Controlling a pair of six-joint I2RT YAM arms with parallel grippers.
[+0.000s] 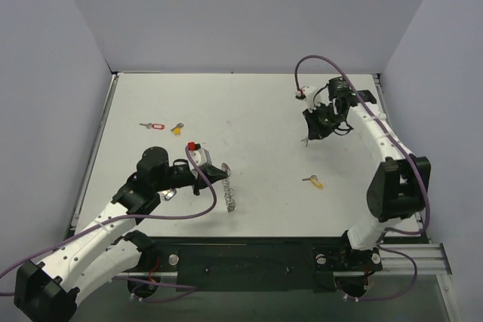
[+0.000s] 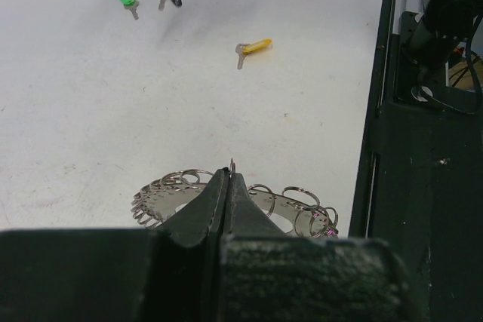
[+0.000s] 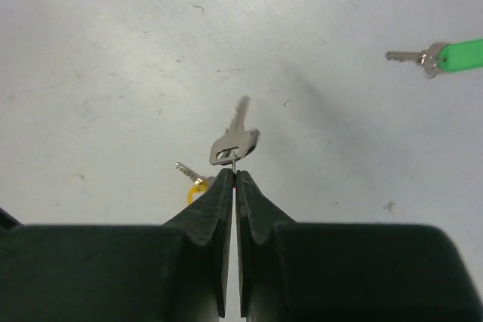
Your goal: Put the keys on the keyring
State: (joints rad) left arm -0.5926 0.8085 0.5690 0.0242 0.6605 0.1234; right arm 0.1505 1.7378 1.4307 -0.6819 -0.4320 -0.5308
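Top external view: a matte white table (image 1: 249, 103) is enclosed by plain pale grey walls (image 1: 226, 13). Low and left of centre, the keyring (image 2: 260, 203), a silvery ring of scalloped wire loops, is pinched at its rim by the clenched left gripper (image 2: 229, 177). At upper right, a silver key (image 3: 237, 138) is clamped by its small loop in the right gripper (image 3: 235, 177). A green-tagged key (image 3: 451, 56) and a yellow-headed key (image 1: 314, 182) are seen lying flat.

The keyring (image 2: 298, 203) is glossy, bright coiled metal wire. The silver key (image 3: 235, 139) is bare polished metal. The green key (image 3: 460, 56) and yellow key (image 2: 256, 45) carry smooth plastic heads. The table (image 2: 113, 126) is matt white, lightly scuffed. The left gripper (image 2: 229, 173) and right gripper (image 3: 235, 175) are matt black, grainy plastic.
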